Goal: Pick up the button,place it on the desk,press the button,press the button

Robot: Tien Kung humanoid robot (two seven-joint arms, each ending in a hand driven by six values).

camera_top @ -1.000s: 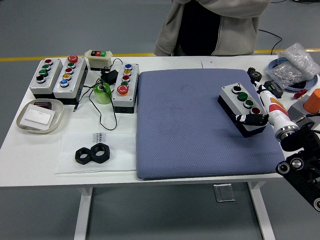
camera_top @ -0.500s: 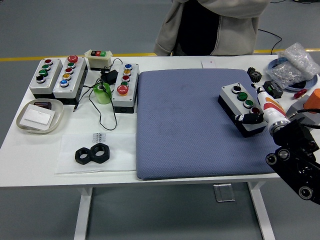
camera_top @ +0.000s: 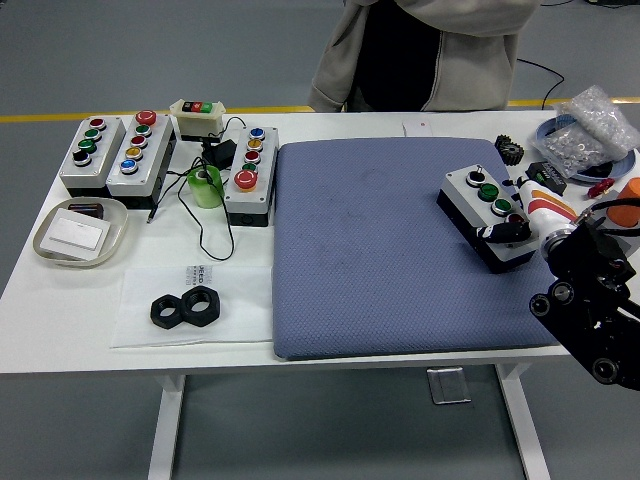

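A grey button box (camera_top: 478, 200) with a black base lies on the blue mat (camera_top: 370, 240) near its right edge. It carries a black, two green and a red button in a row. My right hand (camera_top: 506, 230) comes in from the lower right and lies over the box's near end, by the red button. Its white and orange wrist (camera_top: 545, 208) sits beside the box's right side. Whether the hand grips the box or only touches it cannot be told. The left arm is out of view.
Three more button boxes (camera_top: 135, 150) and a small one (camera_top: 198, 117) stand at the far left with a green tape roll (camera_top: 205, 187) and cables. A tray (camera_top: 80, 233) and two black nuts (camera_top: 185, 308) lie front left. Bags and parts (camera_top: 585, 135) crowd the right edge. A person (camera_top: 425, 50) stands behind the table.
My right hand has shifted slightly down, from the box's near side onto its near end, and the forearm has swung left. The box has not moved.
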